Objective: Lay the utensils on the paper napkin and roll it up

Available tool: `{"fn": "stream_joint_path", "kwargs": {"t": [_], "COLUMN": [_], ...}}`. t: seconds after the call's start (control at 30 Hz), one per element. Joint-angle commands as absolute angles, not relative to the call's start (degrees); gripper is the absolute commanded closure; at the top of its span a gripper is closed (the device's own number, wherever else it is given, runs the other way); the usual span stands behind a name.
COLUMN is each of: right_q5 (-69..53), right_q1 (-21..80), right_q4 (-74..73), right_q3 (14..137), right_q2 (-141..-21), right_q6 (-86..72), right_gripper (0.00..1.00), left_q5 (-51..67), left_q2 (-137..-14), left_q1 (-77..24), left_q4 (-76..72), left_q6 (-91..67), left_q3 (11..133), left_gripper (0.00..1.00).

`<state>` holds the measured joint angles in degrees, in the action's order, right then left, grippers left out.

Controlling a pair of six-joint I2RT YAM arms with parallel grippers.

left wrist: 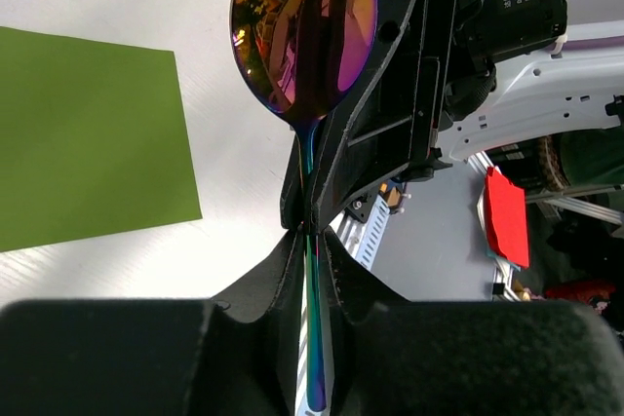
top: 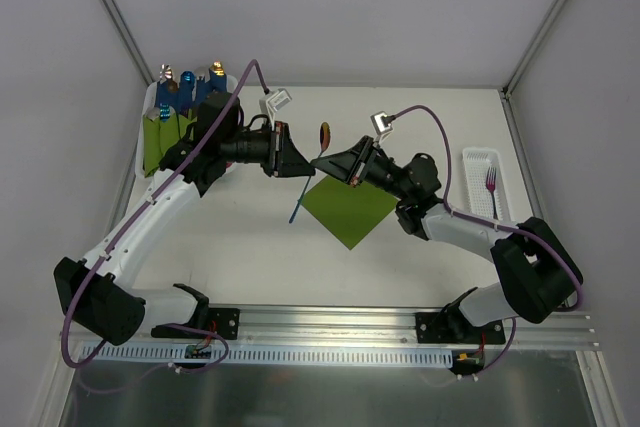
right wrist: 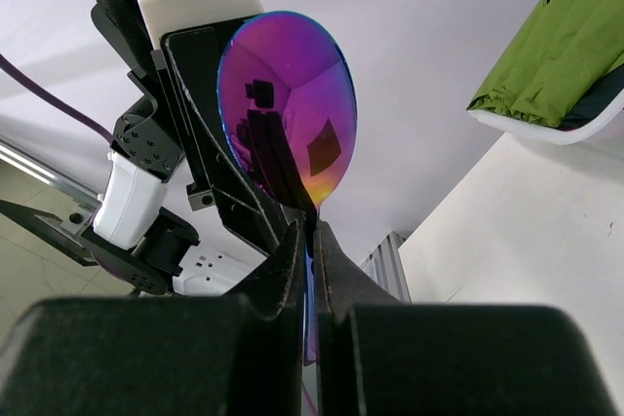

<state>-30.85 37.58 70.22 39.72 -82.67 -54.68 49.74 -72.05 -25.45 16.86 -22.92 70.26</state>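
From where I stand this looks like a mid-air hand-over. The spoon (top: pixel 323 136) hangs above the bench, bowl up, just beside the far corner of the paper napkin (top: pixel 350 209). The left end effector (left wrist: pixel 310 236) is pinched narrow on the stem, and the right end effector (right wrist: pixel 308 231) is clamped on the stem too, just under the bowl. One side should let go only when the other's grip is firm; then lay the spoon flat across the sheet. Both arms reach inward, wrists facing each other.
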Motion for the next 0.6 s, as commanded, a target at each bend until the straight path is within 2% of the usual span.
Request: {"fn": "stream_joint_path", "kwargs": {"t": [0.0,0.03,0.1,0.17,0.2,0.23,0.27,0.33,0.43,0.5,0.57], "right_q5": [-32.3,-32.3,-32.3,-32.4,-32.3,-32.3,-32.3,-32.1,-31.8,-30.8,-27.1], "right_q1": [38.0,38.0,38.0,38.0,38.0,37.9,37.7,36.6,33.5,31.5,27.5], "right_q4": [72.9,72.7,72.4,71.5,71.0,70.1,69.4,66.7,60.8,55.1,41.3], "right_q3": [41.2,41.3,41.4,41.8,41.9,42.1,42.3,42.3,41.2,39.3,37.6], "right_q2": [-81.4,-81.3,-81.4,-81.3,-81.4,-81.3,-81.2,-80.2,-76.4,-72.8,-64.5], "right_q6": [-54.3,-54.3,-54.3,-54.4,-54.5,-54.6,-54.7,-55.0,-54.1,-52.2,-47.2], "right_gripper": [1.00,1.00,1.00,0.90,0.78,0.58,0.51,0.29,0.18,0.16,0.12], "left_q5": [50.4,49.8,49.5,48.8,48.5,48.2,46.8,44.4,38.5,34.0,29.9], "left_q2": [-71.7,-71.6,-71.2,-70.8,-70.7,-70.6,-70.1,-69.8,-70.5,-71.2,-72.3], "left_q1": [-25.9,-25.9,-25.8,-25.9,-25.9,-25.9,-25.9,-25.9,-25.9,-26.0,-26.9], "left_q4": [14.8,14.9,14.9,14.9,15.0,15.1,15.4,16.3,18.4,19.4,21.6], "left_q6": [-21.7,-21.4,-21.2,-21.2,-21.3,-21.5,-21.7,-22.2,-23.2,-23.7,-23.6], "left_q3": [72.2,72.1,71.5,71.3,71.2,71.3,71.1,71.0,71.1,71.5,72.1], "left_gripper": [0.94,1.00,1.00,1.00,1.00,1.00,1.00,1.00,1.00,1.00,1.00]}}
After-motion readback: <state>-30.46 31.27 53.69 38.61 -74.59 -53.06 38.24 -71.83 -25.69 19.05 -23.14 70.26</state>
